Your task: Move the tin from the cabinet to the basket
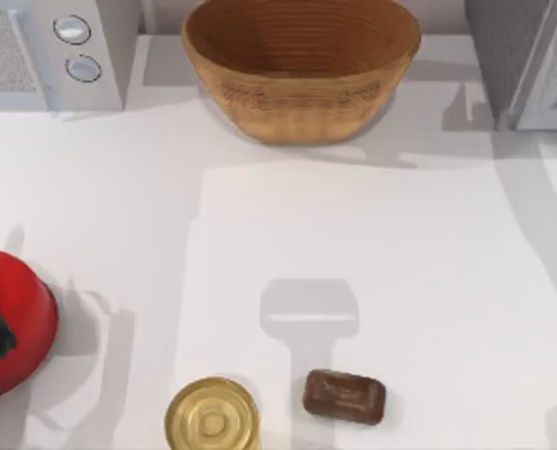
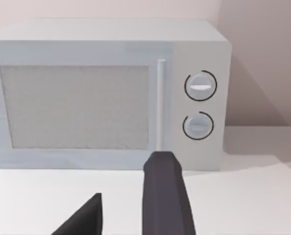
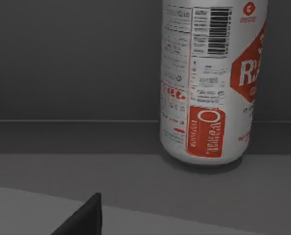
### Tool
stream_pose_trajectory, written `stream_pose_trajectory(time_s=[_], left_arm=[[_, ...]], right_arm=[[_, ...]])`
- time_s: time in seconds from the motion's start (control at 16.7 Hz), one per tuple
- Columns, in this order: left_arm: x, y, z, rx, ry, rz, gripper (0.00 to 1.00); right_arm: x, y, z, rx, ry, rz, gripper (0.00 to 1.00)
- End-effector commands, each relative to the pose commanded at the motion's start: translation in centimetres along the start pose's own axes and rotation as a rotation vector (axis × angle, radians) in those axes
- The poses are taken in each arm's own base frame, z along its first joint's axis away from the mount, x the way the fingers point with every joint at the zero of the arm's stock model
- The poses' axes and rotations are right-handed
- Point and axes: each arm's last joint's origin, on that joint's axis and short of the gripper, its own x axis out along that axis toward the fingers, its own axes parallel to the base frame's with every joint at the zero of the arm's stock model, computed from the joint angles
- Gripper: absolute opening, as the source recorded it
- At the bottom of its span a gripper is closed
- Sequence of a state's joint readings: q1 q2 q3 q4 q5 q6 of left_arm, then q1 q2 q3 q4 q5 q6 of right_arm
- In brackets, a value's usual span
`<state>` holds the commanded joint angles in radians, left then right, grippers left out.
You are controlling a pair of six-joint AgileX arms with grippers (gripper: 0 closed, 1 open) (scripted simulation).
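The tin (image 3: 211, 83), a slim silver-white can with red label marks, stands upright on the dark floor inside the cabinet (image 3: 72, 63). A dark part of my right gripper (image 3: 83, 219) shows in front of the tin, apart from it. From above, the cabinet (image 1: 527, 61) stands at the table's far right corner. The wicker basket (image 1: 302, 66) sits at the far middle with nothing in it. My left gripper (image 2: 123, 213) is open with nothing between its fingers, and it faces the white appliance (image 2: 106, 93).
The white appliance with two knobs (image 1: 49, 52) stands at the far left. A red rounded vessel (image 1: 11, 333) sits at the left edge. Near the front edge lie a squat gold tin (image 1: 212, 418) and a brown block (image 1: 344, 397).
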<state>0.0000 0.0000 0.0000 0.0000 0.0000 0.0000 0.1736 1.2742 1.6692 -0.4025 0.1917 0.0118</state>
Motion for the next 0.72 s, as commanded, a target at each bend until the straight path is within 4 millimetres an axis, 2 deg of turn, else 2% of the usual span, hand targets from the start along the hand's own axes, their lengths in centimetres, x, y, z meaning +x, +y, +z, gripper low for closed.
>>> stream_pose_trajectory(time_s=[0.18, 0.54, 0.72], left_arm=[[0.0, 0.0, 0.0, 0.000, 0.000, 0.000, 1.00], [0.0, 0.0, 0.0, 0.000, 0.000, 0.000, 1.00], [0.0, 0.0, 0.0, 0.000, 0.000, 0.000, 1.00]], right_arm=[[0.9, 0.4, 0.8, 0.004, -0.004, 0.006, 1.00], [1.0, 0.4, 0.9, 0.005, -0.008, 0.004, 1.00], [3.0, 0.3, 1.0, 0.005, -0.010, 0.002, 1.00]])
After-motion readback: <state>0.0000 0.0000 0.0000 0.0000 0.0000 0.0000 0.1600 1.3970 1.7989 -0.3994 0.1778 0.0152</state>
